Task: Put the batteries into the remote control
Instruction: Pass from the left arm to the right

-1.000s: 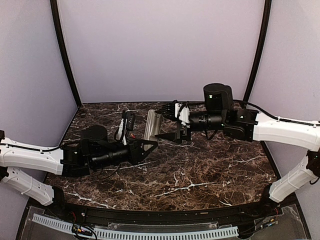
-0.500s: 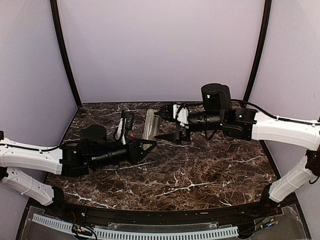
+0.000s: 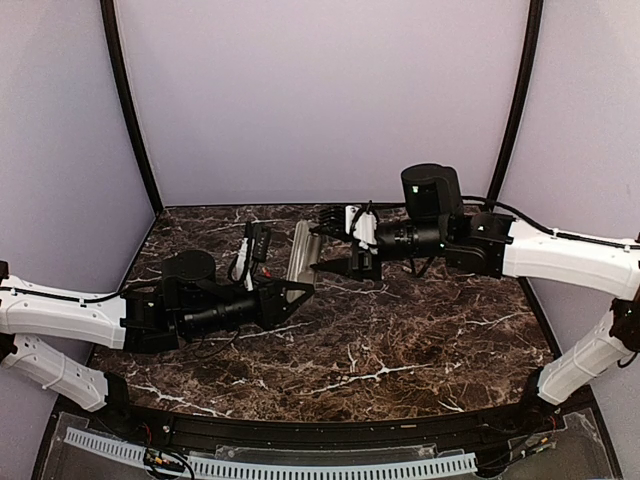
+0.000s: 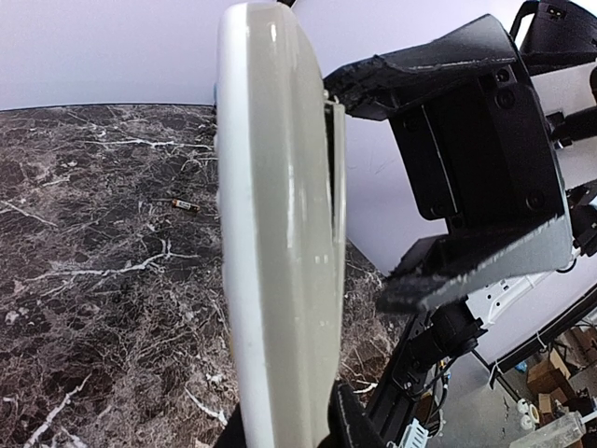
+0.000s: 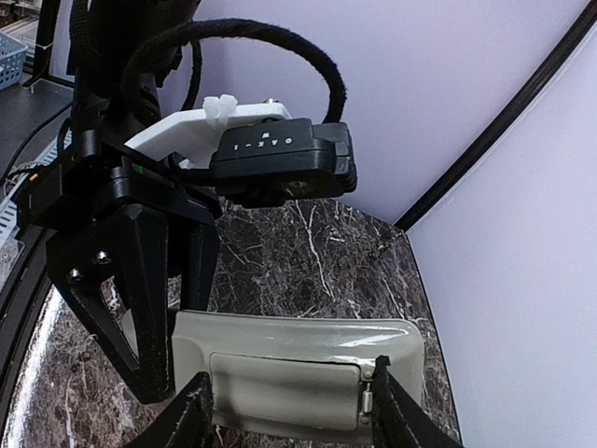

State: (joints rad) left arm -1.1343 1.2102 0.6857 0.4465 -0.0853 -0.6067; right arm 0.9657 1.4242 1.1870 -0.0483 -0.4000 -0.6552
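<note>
So the left fingers (image 3: 293, 291) are clamped on one end of the small white rectangular plastic remote control (image 4: 280, 233). They've got it propped upright over the dark brown marble-look counter (image 3: 420, 340), with its greyish-beige back facing the right arm. The right fingers (image 5: 387, 401) sit on either side of the cover panel (image 5: 284, 383) on that back. Honestly can't tell if they're actually pinching it or just framing it. One tiny slim cylinder battery (image 4: 185, 204) lies on the counter, well apart from the remote.
</note>
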